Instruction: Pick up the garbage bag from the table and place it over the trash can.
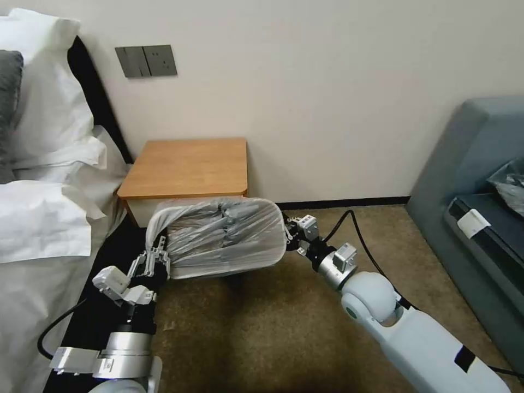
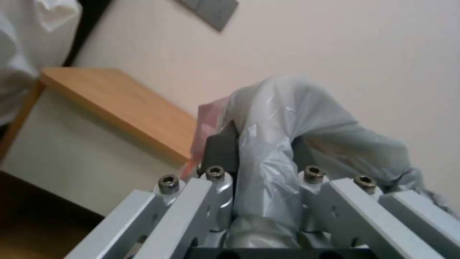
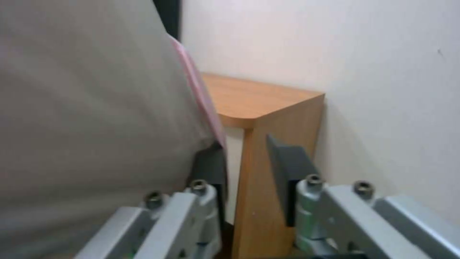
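Note:
The silvery garbage bag [image 1: 218,234] is stretched over the mouth of the trash can [image 1: 234,266], which is lifted off the carpet right in front of the table [image 1: 185,166]. My left gripper [image 1: 158,250] is at the can's left rim, shut on a fold of the garbage bag [image 2: 287,118], which bunches between the fingers [image 2: 220,147]. My right gripper [image 1: 289,233] is at the can's right rim. In the right wrist view its fingers [image 3: 287,169] stand apart beside the bag's pinkish edge [image 3: 194,86], with nothing between them. The table's wooden top is bare.
A bed with white linen [image 1: 43,218] lies close on the left, its dark base beside my left arm. A blue-grey sofa [image 1: 480,180] stands at the right. The wall, with a grey switch panel [image 1: 146,60], is behind the table. Brown carpet [image 1: 262,327] stretches in front.

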`<state>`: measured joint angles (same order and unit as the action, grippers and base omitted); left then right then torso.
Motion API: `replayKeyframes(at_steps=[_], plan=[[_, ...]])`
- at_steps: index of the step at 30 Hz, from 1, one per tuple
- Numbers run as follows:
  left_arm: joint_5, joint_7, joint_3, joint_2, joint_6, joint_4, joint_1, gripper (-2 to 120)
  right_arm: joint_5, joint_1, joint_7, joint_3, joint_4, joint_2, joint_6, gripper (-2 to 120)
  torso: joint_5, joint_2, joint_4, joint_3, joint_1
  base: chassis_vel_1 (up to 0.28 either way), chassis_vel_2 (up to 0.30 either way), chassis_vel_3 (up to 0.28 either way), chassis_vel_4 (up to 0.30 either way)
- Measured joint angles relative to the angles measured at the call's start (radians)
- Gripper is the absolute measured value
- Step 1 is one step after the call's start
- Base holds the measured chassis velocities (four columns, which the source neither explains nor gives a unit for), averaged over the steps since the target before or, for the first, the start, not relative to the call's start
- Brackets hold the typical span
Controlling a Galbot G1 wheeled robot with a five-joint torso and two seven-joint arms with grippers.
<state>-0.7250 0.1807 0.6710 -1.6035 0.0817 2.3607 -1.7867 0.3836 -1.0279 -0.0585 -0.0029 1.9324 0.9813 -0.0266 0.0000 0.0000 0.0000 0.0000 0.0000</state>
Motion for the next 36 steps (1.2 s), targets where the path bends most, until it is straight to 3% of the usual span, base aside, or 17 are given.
replayKeyframes(at_steps=[20,28,36], plan=[[0.074,-0.055,0.022,0.001,0.022,-0.038,-0.001,7,-0.02,-0.186,-0.033,0.2,0.217,-0.038,0.065,97,0.0,0.0,0.0,0.0,0.0,0.0,0.0,0.0,0.0],[0.165,-0.082,0.008,0.003,0.016,-0.034,-0.007,7,-0.003,-0.19,-0.033,0.223,0.337,-0.048,0.058,99,0.0,0.0,0.0,0.0,0.0,0.0,0.0,0.0,0.0],[0.336,-0.137,-0.013,0.003,-0.008,-0.026,-0.017,7,0.014,-0.143,-0.03,0.143,0.472,-0.129,-0.03,71,0.0,0.0,0.0,0.0,0.0,0.0,0.0,0.0,0.0]])
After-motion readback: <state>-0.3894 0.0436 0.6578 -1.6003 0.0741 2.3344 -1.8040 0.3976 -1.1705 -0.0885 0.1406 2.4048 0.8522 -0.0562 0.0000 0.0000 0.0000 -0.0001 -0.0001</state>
